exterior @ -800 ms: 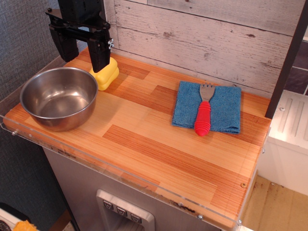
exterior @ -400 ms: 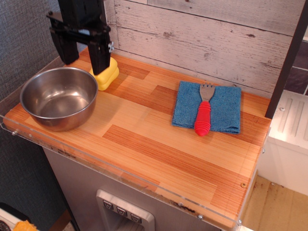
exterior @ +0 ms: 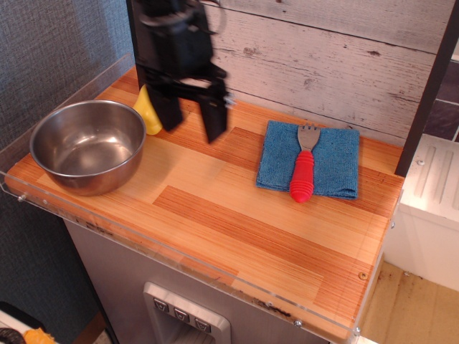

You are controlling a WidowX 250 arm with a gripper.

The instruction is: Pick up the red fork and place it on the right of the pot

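The red fork (exterior: 303,169) lies on a blue cloth (exterior: 311,159) at the right of the wooden counter, tines pointing to the back wall. The pot (exterior: 87,145), a shiny steel bowl, stands at the left front, empty. My gripper (exterior: 192,120) is black and hangs above the counter's back middle, between pot and cloth. Its two fingers are spread apart and hold nothing. It is well left of the fork and not touching it.
A yellow pepper-shaped toy (exterior: 148,111) sits behind the pot, partly hidden by my gripper. A clear acrylic rim (exterior: 179,264) runs along the counter's front and left edges. A whitewashed plank wall (exterior: 323,57) backs the counter. A black post (exterior: 430,86) stands at the right.
My gripper has moved right from above the yellow toy toward the counter's middle, nearer the fork. Fork, cloth and pot have not moved.
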